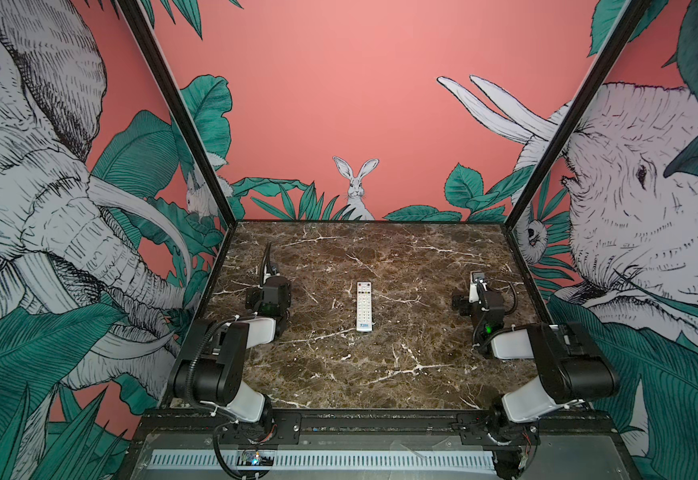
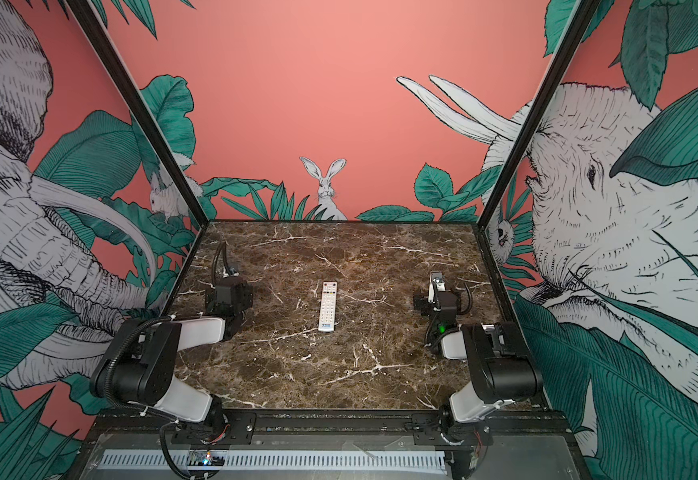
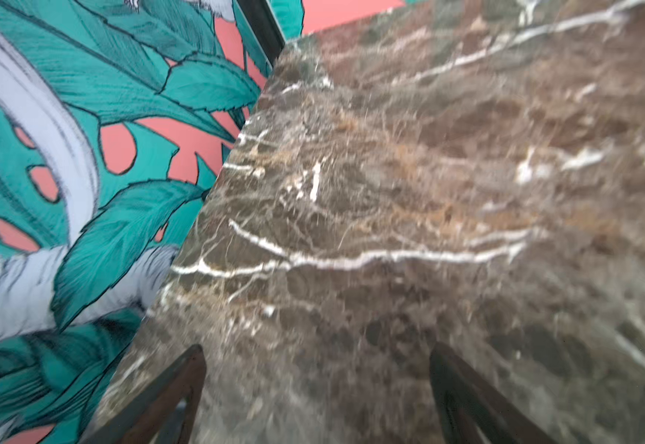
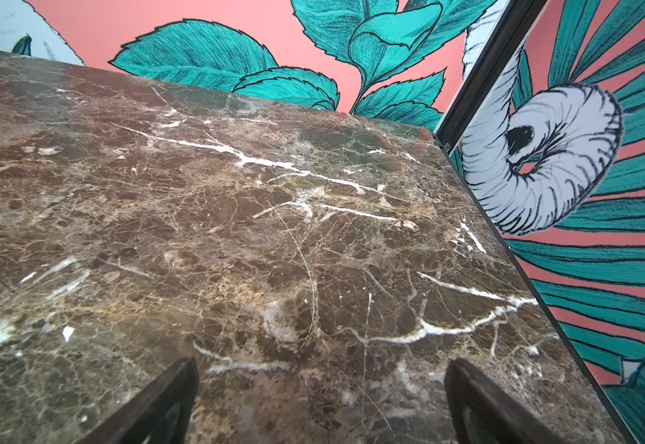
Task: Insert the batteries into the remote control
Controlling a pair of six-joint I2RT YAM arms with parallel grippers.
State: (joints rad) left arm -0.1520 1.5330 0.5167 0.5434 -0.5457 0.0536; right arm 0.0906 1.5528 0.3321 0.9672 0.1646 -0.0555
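The remote control (image 1: 364, 306) (image 2: 327, 306) lies flat in the middle of the marble table, buttons up, its red button at the far end and its blue logo at the near end. The batteries show in no view. My left gripper (image 3: 316, 348) stands open over bare marble near the table's left edge, with nothing between its fingers. Left of the remote sits its wrist (image 1: 269, 293). My right gripper (image 4: 321, 363) (image 1: 477, 277) is open too, empty, low over the marble to the right of the remote. Both grippers are well apart from the remote.
The brown marble table (image 1: 380, 374) is walled by jungle-print panels on three sides, with black frame posts (image 1: 181, 124) at the far corners. Its left edge (image 3: 213, 184) runs close to the left gripper, and its right edge (image 4: 505, 246) close to the right one.
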